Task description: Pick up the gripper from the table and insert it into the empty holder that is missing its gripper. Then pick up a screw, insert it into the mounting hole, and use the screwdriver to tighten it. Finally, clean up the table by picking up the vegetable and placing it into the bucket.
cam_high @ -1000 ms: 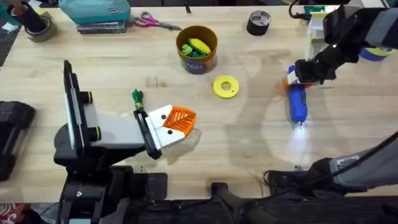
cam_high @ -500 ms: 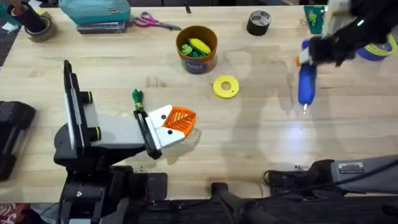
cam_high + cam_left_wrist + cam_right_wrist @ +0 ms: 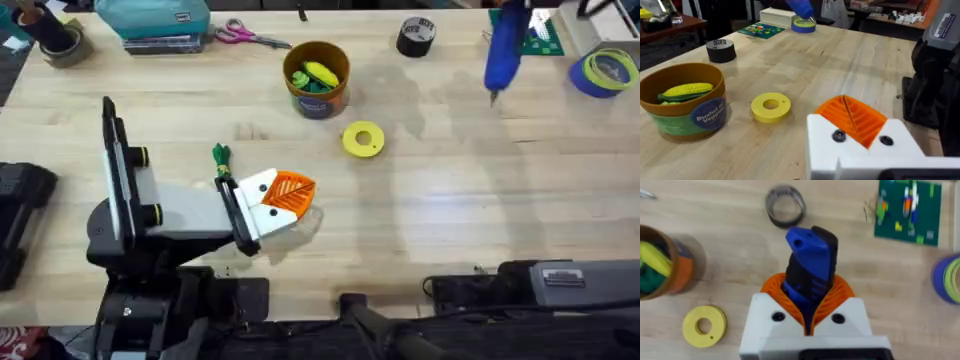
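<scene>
A: What does the right gripper [image 3: 807,312] have in it?

B: Its orange ribbed pads [image 3: 837,297] are clamped on the blue screwdriver [image 3: 502,48], gripped around the barrel. From overhead the tool hangs high over the far right of the table [image 3: 450,220], long axis near vertical, silver bit pointing down and a little toward the arm bases.

A: And what sits below and around it?

B: A black tape roll [image 3: 416,36] to one side, a green circuit board [image 3: 910,211] and a blue tape roll [image 3: 605,72] to the other. Farther in, the yellow disc [image 3: 363,139], then the bucket [image 3: 317,80] with yellow corn [image 3: 321,73] and something green already inside.

A: The left gripper [image 3: 285,195]?

B: Resting low at the left centre, white brackets carrying orange tips, pads together with nothing between them. A small green vegetable piece [image 3: 220,155] lies just beside it.

A: So which way does the work lie?

B: Judging from this, the left claw is well apart from the screwdriver, toward the left and nearer the bases. The right arm would have to carry the bit across the table. No loose screw or empty mounting hole can be made out.
</scene>
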